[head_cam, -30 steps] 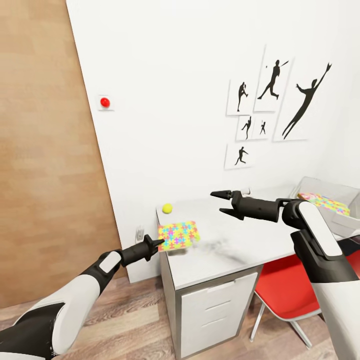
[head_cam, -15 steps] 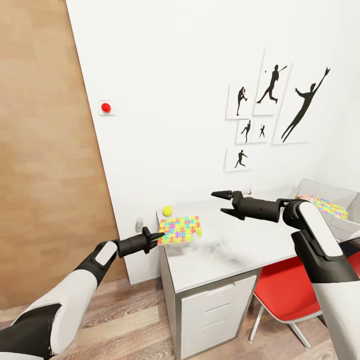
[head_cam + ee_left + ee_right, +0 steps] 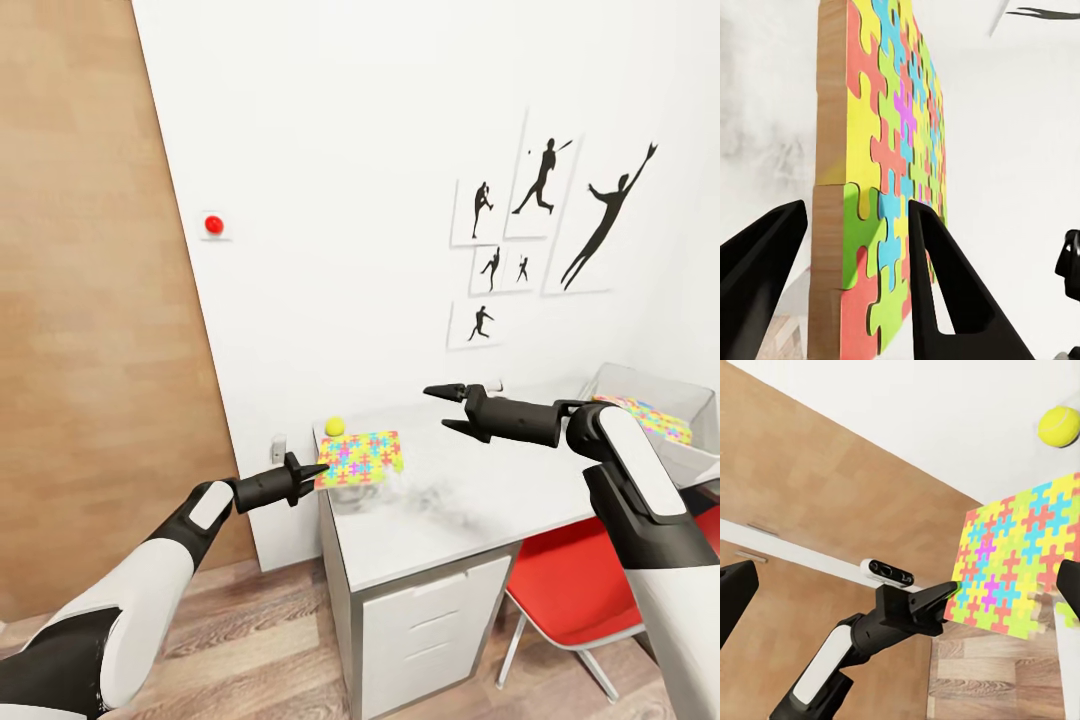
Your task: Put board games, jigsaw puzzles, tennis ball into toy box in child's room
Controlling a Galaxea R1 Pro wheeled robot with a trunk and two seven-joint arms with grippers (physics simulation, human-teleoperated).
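Observation:
My left gripper (image 3: 312,471) is shut on the near-left edge of a jigsaw puzzle (image 3: 359,458) and holds it roughly level, just above the left end of the table (image 3: 470,505). In the left wrist view the puzzle (image 3: 881,187) stands between both fingers (image 3: 937,285). The tennis ball (image 3: 335,426) rests on the table behind the puzzle, near the wall. Over the table's middle my right gripper (image 3: 448,407) hangs open and empty; its camera looks at the puzzle (image 3: 1020,585) and the ball (image 3: 1059,426). At the far right stands the toy box (image 3: 640,385), with a second puzzle (image 3: 648,417) inside.
A red chair (image 3: 570,575) is tucked under the table on the right. White drawers (image 3: 430,625) fill the table's left end. A brown wood panel (image 3: 80,300) covers the wall to the left, and black silhouette posters (image 3: 545,220) hang above the table.
My left gripper has raised the puzzle off the tabletop and drawn it slightly left. The head view has tilted upward. The right arm has barely moved.

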